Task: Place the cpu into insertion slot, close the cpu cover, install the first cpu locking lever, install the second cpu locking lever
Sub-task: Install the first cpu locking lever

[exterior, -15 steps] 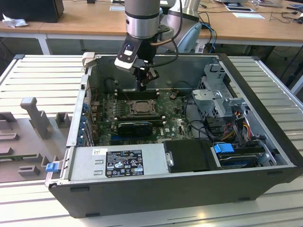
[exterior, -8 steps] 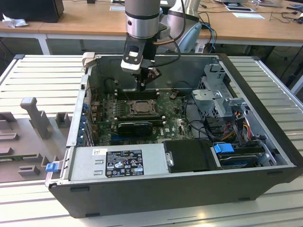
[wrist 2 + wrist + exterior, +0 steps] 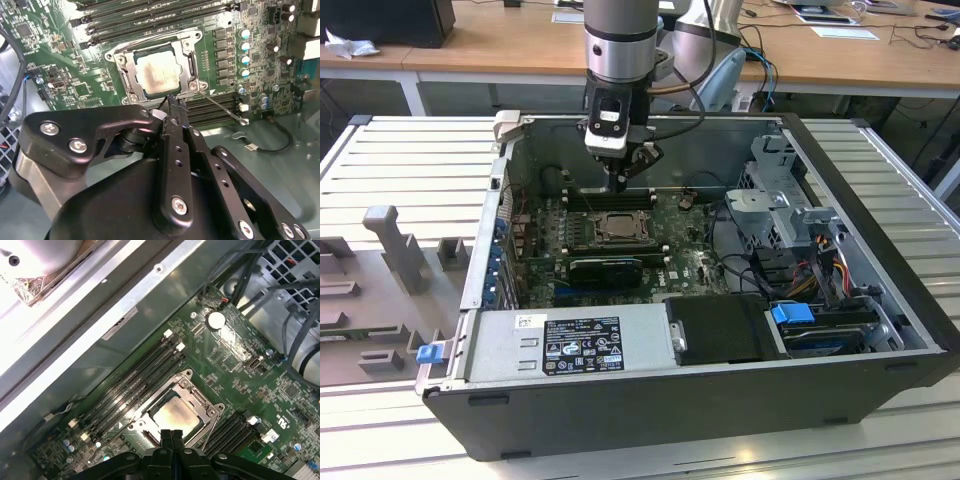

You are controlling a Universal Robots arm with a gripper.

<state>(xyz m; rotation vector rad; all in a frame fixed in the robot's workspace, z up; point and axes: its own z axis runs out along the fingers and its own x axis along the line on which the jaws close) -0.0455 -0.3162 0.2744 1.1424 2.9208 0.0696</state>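
Observation:
The cpu (image 3: 157, 72) lies flat in the insertion slot (image 3: 189, 62) on the green board, its pale silver top showing through the window of the cpu cover (image 3: 125, 70), which lies down around it. A thin metal locking lever (image 3: 220, 106) sticks out sideways from a socket corner, lifted off the board. My gripper (image 3: 171, 102) is shut with nothing between its fingers, and its tips hover at the socket's edge beside the memory slots. In the exterior view the gripper (image 3: 620, 182) hangs just above the far side of the cpu (image 3: 617, 228). The first wrist view shows the fingers (image 3: 169, 437) over the cpu (image 3: 175, 415).
The board sits deep inside an open computer case (image 3: 880, 250) with high walls all around. Long black memory slots (image 3: 135, 380) flank the socket on both sides. Cables and a drive cage (image 3: 780, 200) stand at the exterior view's right, and a power supply (image 3: 580, 340) at the front.

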